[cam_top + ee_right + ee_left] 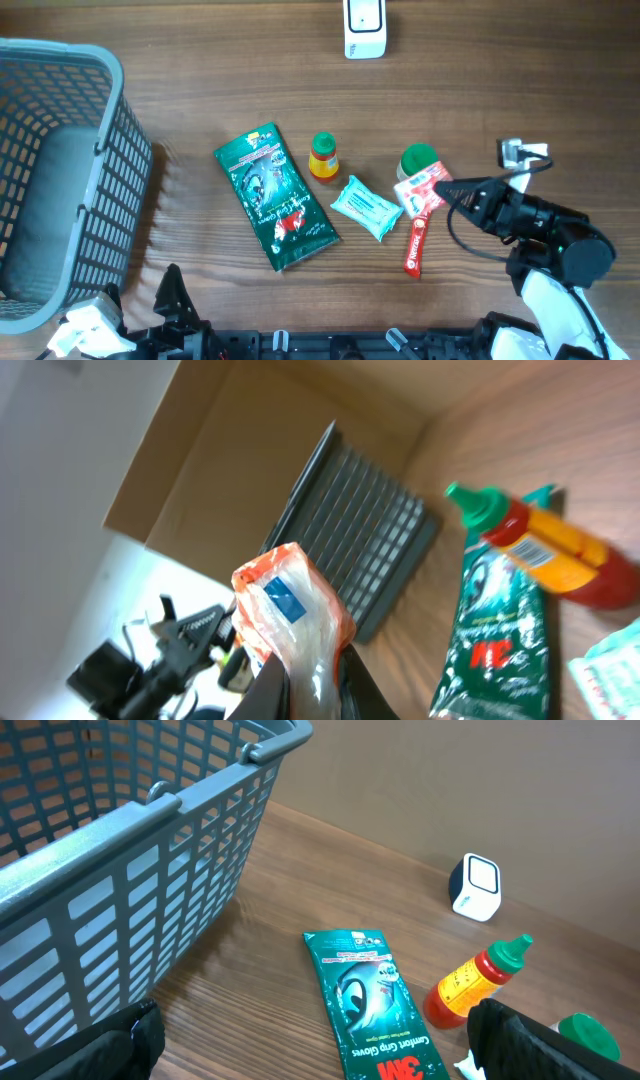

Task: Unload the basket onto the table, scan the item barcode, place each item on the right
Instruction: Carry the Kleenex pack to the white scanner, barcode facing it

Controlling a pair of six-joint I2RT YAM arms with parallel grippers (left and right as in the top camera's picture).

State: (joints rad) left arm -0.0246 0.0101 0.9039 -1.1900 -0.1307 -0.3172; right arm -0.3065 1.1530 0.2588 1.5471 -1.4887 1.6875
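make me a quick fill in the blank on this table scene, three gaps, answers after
1. The right gripper is shut on the orange and white packet, while the left gripper is ____.
2. The sauce bottle has a ____ cap.
3. In the overhead view the basket stands on the ____ side of the table.

Missing words: open; green; left

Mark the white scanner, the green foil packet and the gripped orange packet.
white box-shaped scanner (365,28), overhead, its front face.
green foil packet (277,197), overhead, printed middle.
orange plastic packet (290,600), right wrist, upper printed part.
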